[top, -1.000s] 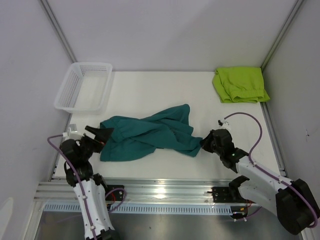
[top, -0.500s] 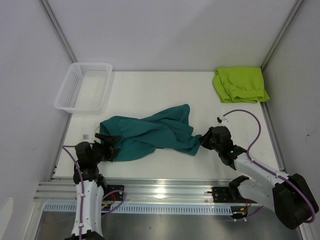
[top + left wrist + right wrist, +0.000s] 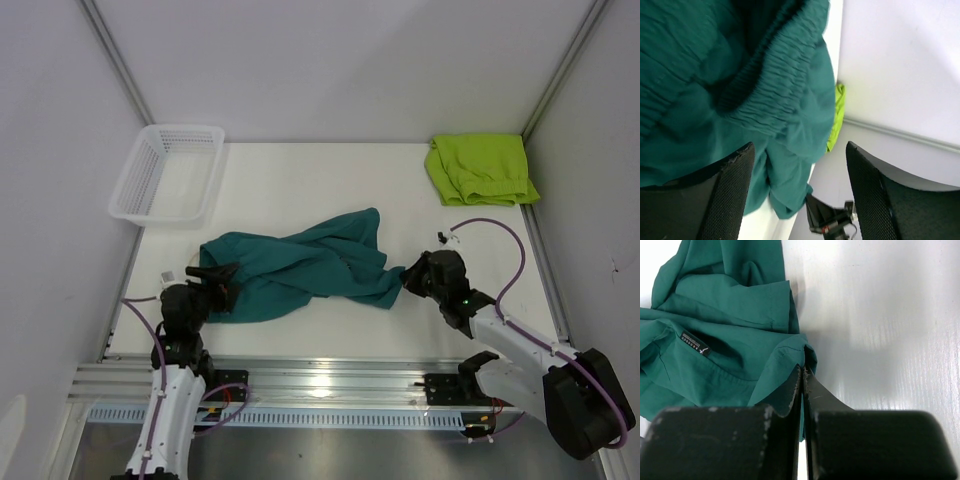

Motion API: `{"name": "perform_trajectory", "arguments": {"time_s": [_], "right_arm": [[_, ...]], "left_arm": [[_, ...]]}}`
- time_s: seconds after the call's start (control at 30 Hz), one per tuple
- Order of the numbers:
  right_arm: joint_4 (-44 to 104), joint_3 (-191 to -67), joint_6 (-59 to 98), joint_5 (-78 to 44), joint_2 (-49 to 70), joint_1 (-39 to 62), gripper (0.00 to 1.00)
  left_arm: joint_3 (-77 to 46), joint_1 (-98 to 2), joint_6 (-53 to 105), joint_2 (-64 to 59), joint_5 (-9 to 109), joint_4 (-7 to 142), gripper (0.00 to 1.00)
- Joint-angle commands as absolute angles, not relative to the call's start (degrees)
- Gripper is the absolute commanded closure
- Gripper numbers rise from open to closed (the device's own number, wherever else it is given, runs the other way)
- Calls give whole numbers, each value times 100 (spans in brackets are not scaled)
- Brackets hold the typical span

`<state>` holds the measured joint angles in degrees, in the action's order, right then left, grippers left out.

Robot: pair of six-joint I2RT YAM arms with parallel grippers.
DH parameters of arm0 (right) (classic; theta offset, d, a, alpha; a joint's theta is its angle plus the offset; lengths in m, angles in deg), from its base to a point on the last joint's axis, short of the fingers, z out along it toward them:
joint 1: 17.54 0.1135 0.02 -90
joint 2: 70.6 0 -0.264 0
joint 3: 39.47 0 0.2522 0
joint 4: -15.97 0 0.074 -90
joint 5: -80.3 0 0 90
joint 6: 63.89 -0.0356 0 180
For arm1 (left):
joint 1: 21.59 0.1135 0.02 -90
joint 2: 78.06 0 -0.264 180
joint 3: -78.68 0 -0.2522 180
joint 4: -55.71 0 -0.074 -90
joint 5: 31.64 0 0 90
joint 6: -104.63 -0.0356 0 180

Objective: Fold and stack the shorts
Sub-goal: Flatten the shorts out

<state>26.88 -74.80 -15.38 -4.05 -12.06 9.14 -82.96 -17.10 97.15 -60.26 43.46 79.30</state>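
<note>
The dark teal shorts (image 3: 290, 265) lie crumpled across the middle of the table. The lime green shorts (image 3: 480, 168) lie folded at the back right. My left gripper (image 3: 216, 281) is open and low at the teal shorts' left end. In the left wrist view the gathered waistband (image 3: 765, 95) sits just ahead of the open gripper (image 3: 797, 195), with nothing between the fingers (image 3: 715, 200). My right gripper (image 3: 406, 283) is shut on the right edge of the teal shorts. In the right wrist view the fingertips (image 3: 803, 372) pinch the fabric hem (image 3: 785, 352).
A white mesh basket (image 3: 168, 172) stands at the back left. Side walls run close along both table edges. The metal rail (image 3: 320, 380) with the arm bases runs along the near edge.
My left arm has dropped lower and swung a little right, bringing its open gripper against the teal shorts' left end. The right gripper has held its grip almost in place.
</note>
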Motion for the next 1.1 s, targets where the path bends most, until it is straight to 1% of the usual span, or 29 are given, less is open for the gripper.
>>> {"name": "perform_trajectory", "arguments": {"time_s": [0.0,0.13,0.17,0.3,0.43,0.53,0.67,1.07], "right_arm": [[2410,-7582,-1441,-451,-1259,848,100],[2402,-7582,-1432,-530,-1251,751,100],[2384,-7582,-1432,-556,-1251,716,100],[2358,-7565,-1449,-644,-1233,655,100],[2366,-7547,-1458,-714,-1312,593,100],[2384,-7529,-1476,-741,-1365,540,100],[2366,-7494,-1467,-732,-1435,523,100],[2340,-7380,-1476,-767,-1470,452,100]], "left_arm": [[-8421,-1912,9998,-5785,4877,7414,25],[-8527,-2176,10155,-5530,5079,7159,27],[-8562,-2385,10243,-5495,5149,7062,27],[-8641,-2580,10358,-5442,5475,6974,29],[-8694,-2607,10340,-5407,5729,6974,37],[-8903,-2738,10401,-5372,5809,6878,41],[-9010,-2905,10490,-5284,6064,6693,42],[-9309,-3222,10683,-4704,6196,6254,41]]}}
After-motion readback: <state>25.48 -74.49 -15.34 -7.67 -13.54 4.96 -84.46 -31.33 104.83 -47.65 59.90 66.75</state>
